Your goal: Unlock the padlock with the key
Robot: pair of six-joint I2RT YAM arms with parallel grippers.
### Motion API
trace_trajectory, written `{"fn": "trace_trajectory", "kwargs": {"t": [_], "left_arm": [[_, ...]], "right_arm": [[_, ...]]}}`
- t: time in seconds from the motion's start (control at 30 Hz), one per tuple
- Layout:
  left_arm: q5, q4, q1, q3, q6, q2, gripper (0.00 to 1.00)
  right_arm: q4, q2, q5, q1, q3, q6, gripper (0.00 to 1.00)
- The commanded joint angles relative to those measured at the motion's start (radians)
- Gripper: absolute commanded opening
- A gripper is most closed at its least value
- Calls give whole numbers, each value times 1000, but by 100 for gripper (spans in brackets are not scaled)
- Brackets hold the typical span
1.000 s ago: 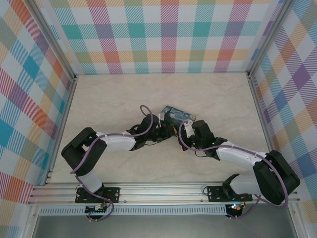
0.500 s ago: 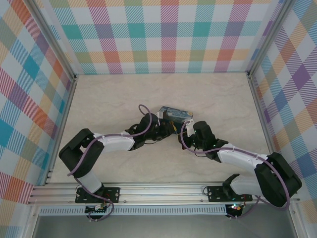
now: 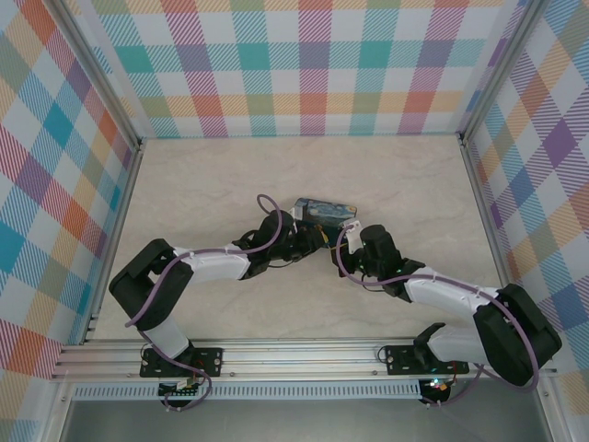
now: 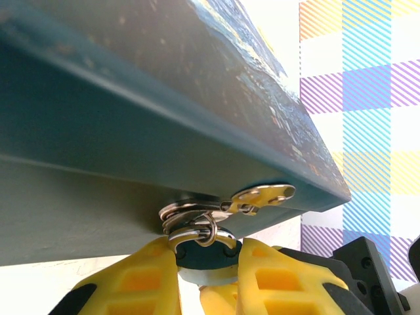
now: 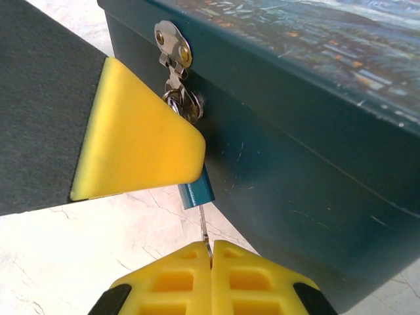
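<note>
Desk (image 3: 202, 175) of pale marbled surface, enclosed by checked walls (image 3: 313, 64), seen from above. Both arms reach inward and meet at the near side of the painted blue tin (image 3: 327, 211), which lies near the middle of the desk. The overhead view gives this layout, but the small parts at the tin's front are too small to make out there.

The left wrist view looks slantwise down along the tin's dark front wall. The silvery hasp (image 4: 262, 195) hangs from the wall, and the padlock (image 4: 203, 257) hangs from the hasp by its shackle (image 4: 197, 231). The left hand (image 4: 207, 252) is narrowed, its yellow fingers set on either side of the padlock's body and gripping it.

The right wrist view shows the same spot from the other side. One yellow finger of the left hand lies against the padlock, whose blue body protrudes below the finger, just in front of the tin wall. The key (image 5: 204, 226), a thin dark sliver, runs straight from the bottom of the padlock down into the right hand (image 5: 211, 262). The fingers of this hand are pressed together and pinch the key between their tips.
</note>
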Motion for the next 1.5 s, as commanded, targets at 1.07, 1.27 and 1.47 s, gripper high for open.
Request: {"fn": "trace_trajectory", "kwargs": {"t": [1.07, 1.27, 1.47], "left_arm": [[59, 24, -15, 17, -40, 0, 0], [60, 34, -17, 17, -54, 6, 0], [59, 64, -19, 17, -83, 12, 0]], "right_arm": [[203, 26, -16, -28, -6, 11, 4], [305, 51, -46, -44, -10, 46, 4], [391, 87, -101, -63, -15, 105, 5]]}}
